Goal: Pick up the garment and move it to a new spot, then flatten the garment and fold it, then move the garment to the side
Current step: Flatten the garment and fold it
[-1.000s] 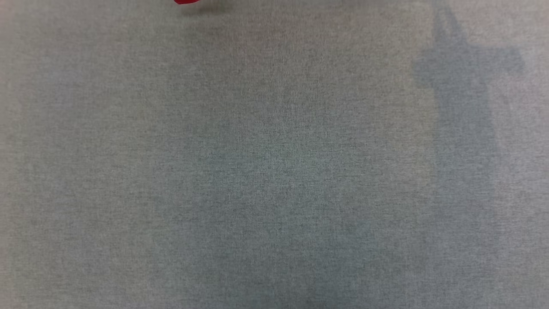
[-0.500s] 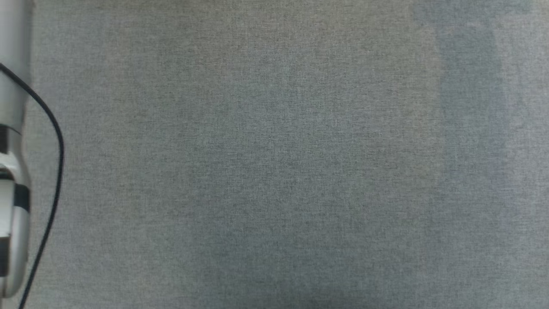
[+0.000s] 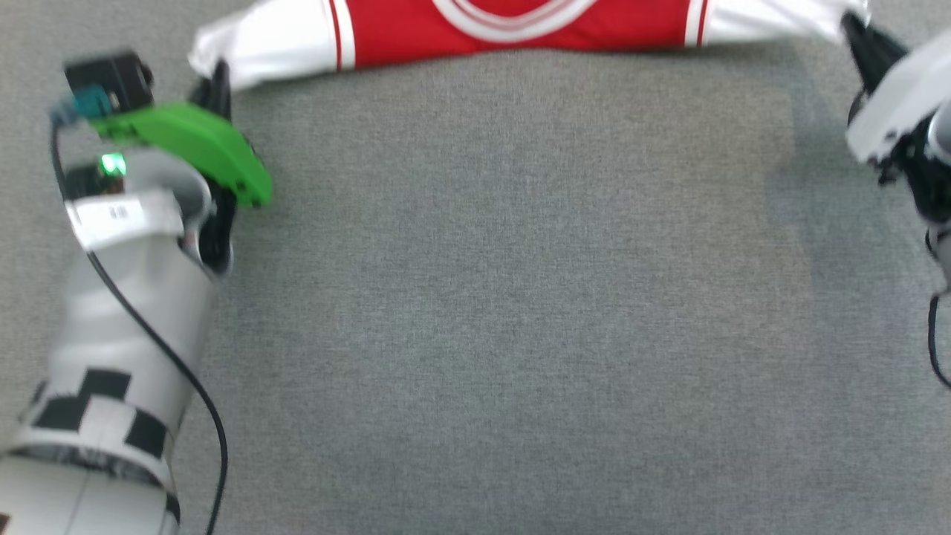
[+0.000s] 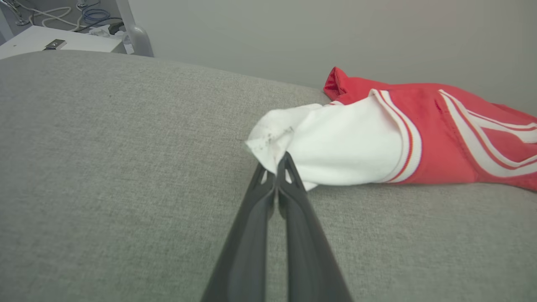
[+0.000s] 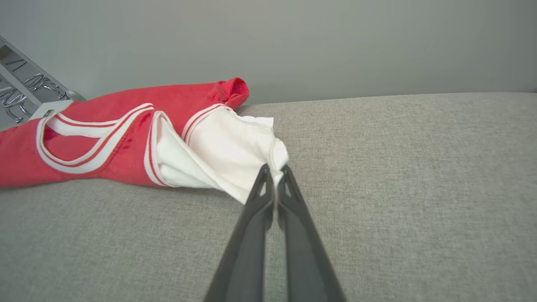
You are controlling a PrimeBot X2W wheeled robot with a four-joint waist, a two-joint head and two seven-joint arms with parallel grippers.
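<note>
The garment (image 3: 513, 26), a red shirt with white sleeves and a white striped collar band, stretches across the top of the head view on the grey cloth table (image 3: 505, 297). My left gripper (image 3: 217, 78) is shut on the end of one white sleeve (image 4: 335, 142). At the far right, my right gripper (image 3: 854, 30) is shut on the other white sleeve (image 5: 235, 155). The left gripper (image 4: 277, 161) pinches the sleeve's crumpled tip, and the right gripper (image 5: 275, 170) bites the sleeve's edge. The shirt's lower part is out of the head view.
A white stand with cables (image 4: 58, 37) sits beyond the table's far edge in the left wrist view. A metal rack (image 5: 25, 90) stands past the table in the right wrist view. A grey wall backs the table.
The head camera has swung, so the picture has shifted. The shirt and both arms now show where before there was bare table, a sliver of red and then part of the left forearm.
</note>
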